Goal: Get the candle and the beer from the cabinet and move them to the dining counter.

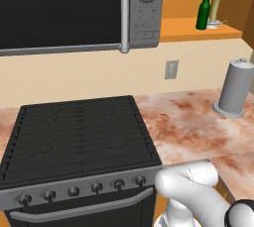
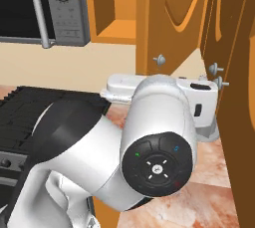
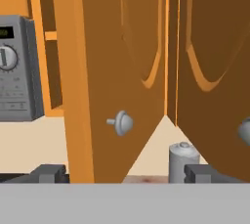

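The beer [image 1: 204, 9] stands upright on the orange shelf of the cabinet [image 1: 198, 28], its long axis vertical, red cap on top. The candle [image 1: 215, 10] stands just beside it on the right, also upright, shorter and paler, resting on what looks like a small holder. Both sit near the shelf's front edge, high up and to the right of the microwave [image 1: 79, 10], above the marbled worktop [image 1: 193, 122] where the grey canister [image 1: 236, 88] stands.

The cabinet door [image 3: 117, 71] hangs swung open, and in the hand view its knob [image 3: 120, 123] lies straight ahead of the gripper [image 3: 126, 173], just above the two finger tips. The fingers are spread wide apart and hold nothing; the knob is clear of them.

So the bottle and candle lie up and to the left of the claw, behind the plane of that open door, with the door's edge between claw and shelf. My reading is that the coming reach turns on going round the door's left edge and rising to shelf height, then meeting the bottle from the front with the fingers either side of its upright body.
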